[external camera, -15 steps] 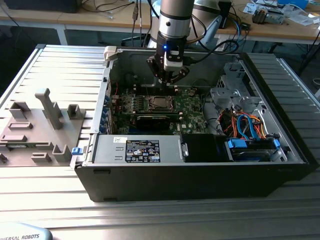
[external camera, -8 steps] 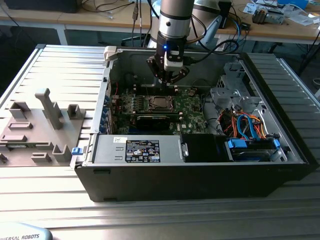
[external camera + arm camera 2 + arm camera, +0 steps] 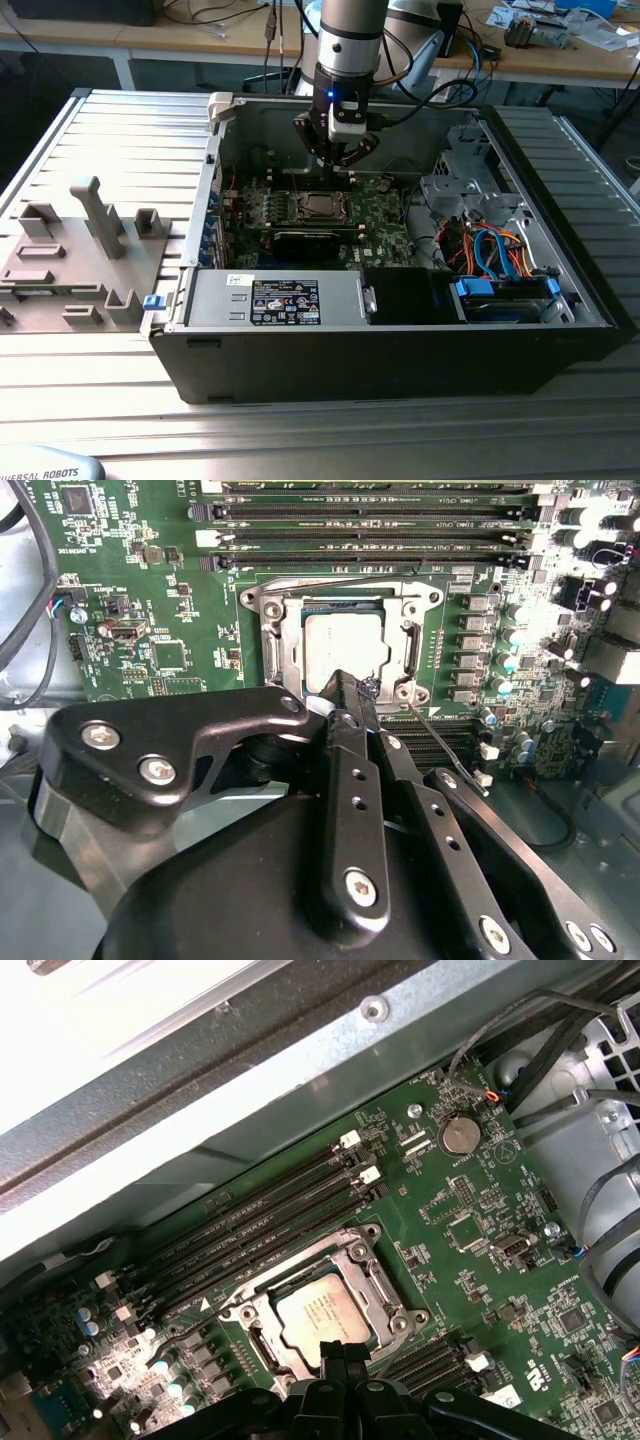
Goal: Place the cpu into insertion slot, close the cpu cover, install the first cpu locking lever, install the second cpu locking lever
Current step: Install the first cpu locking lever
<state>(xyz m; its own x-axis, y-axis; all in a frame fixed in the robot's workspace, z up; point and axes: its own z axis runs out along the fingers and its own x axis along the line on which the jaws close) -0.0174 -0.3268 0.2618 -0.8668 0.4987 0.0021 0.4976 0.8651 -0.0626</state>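
- One arm [image 3: 350, 40], one gripper [image 3: 338, 160] – it hangs inside the case [image 3: 300, 360], just over the board [image 3: 385, 215].
- Claw: in both wrist views the fingers [image 3: 345, 740] are drawn together, narrow gap. Nothing is pinched. The tips sit at the edge of the socket frame.
- One cpu [image 3: 345, 645], silvery top up, seated in the slot [image 3: 288, 655].
- One cover [image 3: 268, 620], lying flat around the cpu, which shows through the cut-out.
- One thin wire lever [image 3: 445, 745] in the second wrist view, angling away from a socket corner.
- Four long memory slots [image 3: 260, 1225] beside the socket, all bare. One coin cell [image 3: 460, 1137] on the board.
- The open case holds the green board, a labelled grey box [image 3: 280, 300] along the front, and blue cables [image 3: 495, 250] towards the exterior view's right.
- The case lies on a ribbed metal table [image 3: 120, 130] – a grey fixture [image 3: 60, 270] sits on the exterior view's left.
- Wooden benches [image 3: 200, 45] with cables stand behind.
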